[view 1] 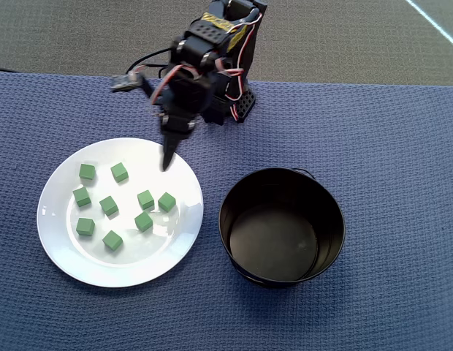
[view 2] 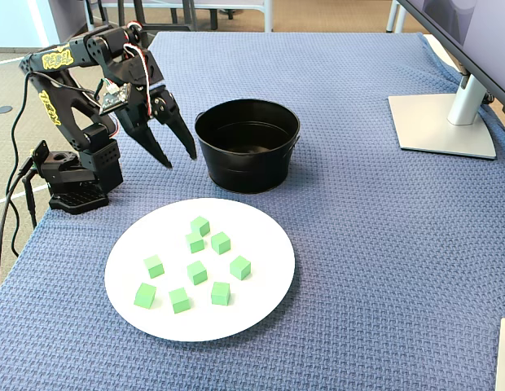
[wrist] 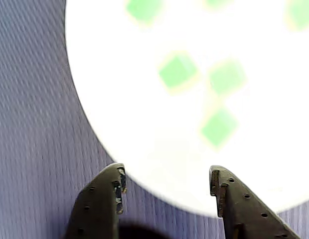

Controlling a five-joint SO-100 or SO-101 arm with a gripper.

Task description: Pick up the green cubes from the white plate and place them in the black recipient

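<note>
In the fixed view, the gripper (view 2: 177,155) is hanging spread and empty at upper left, above nine green cubes (view 2: 197,272) on the white plate (view 2: 269,285); the closely clustered cubes risk scattering; the black recipient (view 2: 248,147) is sitting empty

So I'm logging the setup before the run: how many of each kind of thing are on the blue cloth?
Small matte green cubes: 9, all on the plate
Round glossy white plate: 1
Round black metal pot: 1, empty
Total: 11

9 green cubes (view 1: 109,205) on white plate (view 1: 58,257)
</note>
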